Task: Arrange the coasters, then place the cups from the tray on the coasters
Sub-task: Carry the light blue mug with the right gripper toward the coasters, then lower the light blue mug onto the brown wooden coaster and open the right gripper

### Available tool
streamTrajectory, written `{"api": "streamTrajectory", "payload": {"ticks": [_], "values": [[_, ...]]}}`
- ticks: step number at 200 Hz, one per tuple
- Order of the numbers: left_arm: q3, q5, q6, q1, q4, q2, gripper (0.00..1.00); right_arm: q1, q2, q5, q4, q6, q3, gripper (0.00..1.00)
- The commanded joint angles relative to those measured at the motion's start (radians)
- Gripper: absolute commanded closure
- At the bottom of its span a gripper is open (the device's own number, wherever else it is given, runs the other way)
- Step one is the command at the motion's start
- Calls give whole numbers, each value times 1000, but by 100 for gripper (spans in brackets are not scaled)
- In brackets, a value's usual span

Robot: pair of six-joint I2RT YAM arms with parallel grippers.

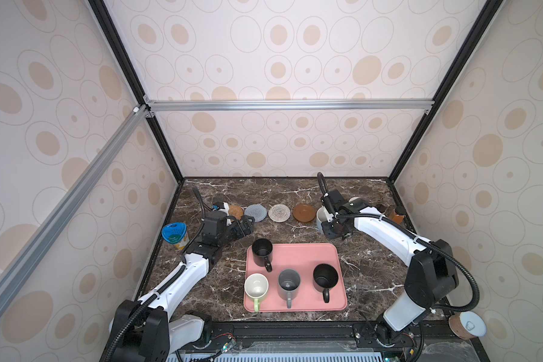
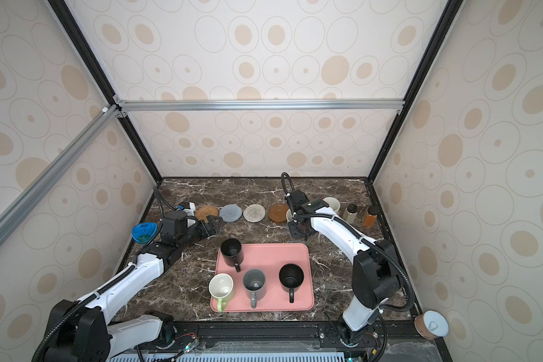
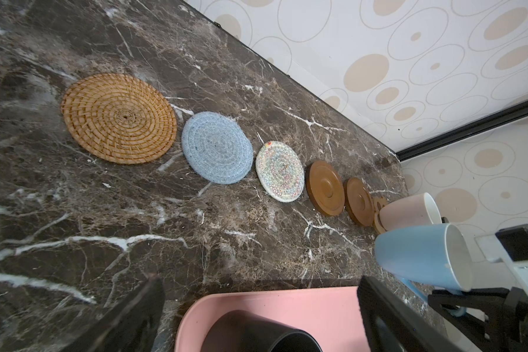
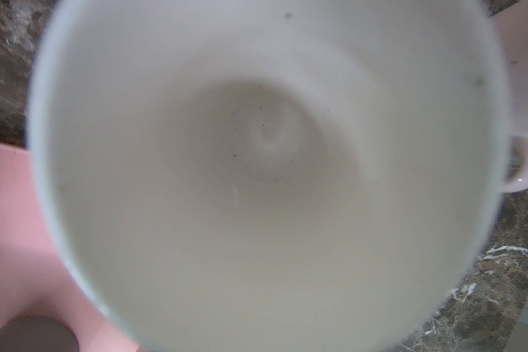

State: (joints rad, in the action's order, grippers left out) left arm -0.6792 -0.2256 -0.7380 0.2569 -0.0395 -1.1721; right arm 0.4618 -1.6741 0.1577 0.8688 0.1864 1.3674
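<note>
Along the back lies a row of coasters: tan rattan (image 3: 118, 118), blue-grey (image 3: 217, 147), cream (image 3: 279, 175), two brown discs (image 3: 325, 188) (image 3: 359, 201). The pale pink cup (image 3: 409, 210) stands on the paw coaster (image 3: 378, 204). My right gripper (image 1: 329, 230) is shut on the handle of the light blue cup (image 3: 421, 256), held over the far disc; contact cannot be told. Its white inside (image 4: 269, 183) fills the right wrist view. My left gripper (image 1: 246, 225) is open and empty near the tray (image 1: 304, 250), which holds two black cups (image 1: 261, 250) (image 1: 325, 277), a grey one (image 1: 289, 283) and a green one (image 1: 256, 288).
A blue-lidded can (image 1: 174, 235) stands at the left edge beside my left arm. Two small bottles (image 2: 350, 213) (image 2: 370, 216) stand at the back right. Another can (image 1: 467, 324) lies at the front right corner. Patterned walls close the table on three sides.
</note>
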Motion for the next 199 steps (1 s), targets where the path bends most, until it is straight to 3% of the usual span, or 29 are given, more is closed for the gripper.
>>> {"api": "streamTrajectory", "payload": {"ticks": [1,97,199], "values": [[-15,2,-20,-7,-11,26,0,-33,-27,-5,-39,-14,67,92],[-11,-7,-26,-7,-18,38,0,-144,-225,-13,-57,-43,257,92],[2,-8,-37,-7,-34,46,0,-178,-353,-35,-59,-44,352,92]]}}
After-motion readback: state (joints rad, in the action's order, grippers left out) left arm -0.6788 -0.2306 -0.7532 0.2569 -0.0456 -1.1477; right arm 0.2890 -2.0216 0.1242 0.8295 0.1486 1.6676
